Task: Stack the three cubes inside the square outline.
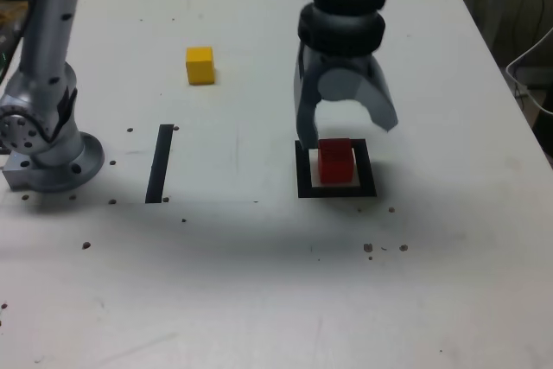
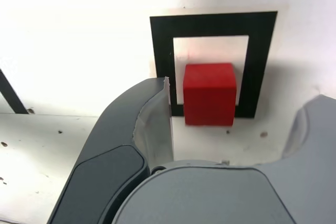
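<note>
Red cube parked in the square, claw spread above it

The white table (image 1: 259,283) takes up basically the whole exterior frame, with the arm's base (image 1: 43,140) at the left edge. The gripper (image 1: 346,127) hangs right of centre, jaws spread apart and holding nothing, just above the square outline (image 1: 302,174). The red cube (image 1: 335,161) sits inside that outline, free of both jaws. The yellow cube (image 1: 200,66) is upper left of centre, well apart. A black tape strip (image 1: 160,162) lies left of centre.
</note>
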Controlling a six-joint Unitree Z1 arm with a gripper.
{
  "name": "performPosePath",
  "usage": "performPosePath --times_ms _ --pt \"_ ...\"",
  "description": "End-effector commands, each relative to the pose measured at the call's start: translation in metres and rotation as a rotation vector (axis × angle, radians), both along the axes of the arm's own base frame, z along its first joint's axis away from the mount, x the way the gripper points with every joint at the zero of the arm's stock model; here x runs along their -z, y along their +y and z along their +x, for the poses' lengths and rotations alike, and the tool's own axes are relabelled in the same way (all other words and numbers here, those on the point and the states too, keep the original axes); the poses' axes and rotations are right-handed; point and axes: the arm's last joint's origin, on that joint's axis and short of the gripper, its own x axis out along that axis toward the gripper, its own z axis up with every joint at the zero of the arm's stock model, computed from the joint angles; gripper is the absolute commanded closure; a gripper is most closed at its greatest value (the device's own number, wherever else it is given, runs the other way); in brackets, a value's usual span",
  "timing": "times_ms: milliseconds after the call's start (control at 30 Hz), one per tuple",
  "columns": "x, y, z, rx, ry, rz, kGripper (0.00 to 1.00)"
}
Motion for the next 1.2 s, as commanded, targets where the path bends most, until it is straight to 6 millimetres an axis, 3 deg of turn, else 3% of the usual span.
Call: performPosePath --times_ms 0,233,400,967,1167 --pt "-0.01 0.002 -0.008 0.003 -0.027 0.012 0.0" --pt "-0.036 0.013 -0.031 -0.004 -0.043 0.052 0.0" --pt "-0.042 0.029 -0.044 -0.033 -0.047 0.048 0.0" --pt "-0.049 0.129 -0.095 -0.218 -0.035 0.068 0.0" --pt "-0.048 0.155 -0.114 -0.278 0.013 0.104 0.0"
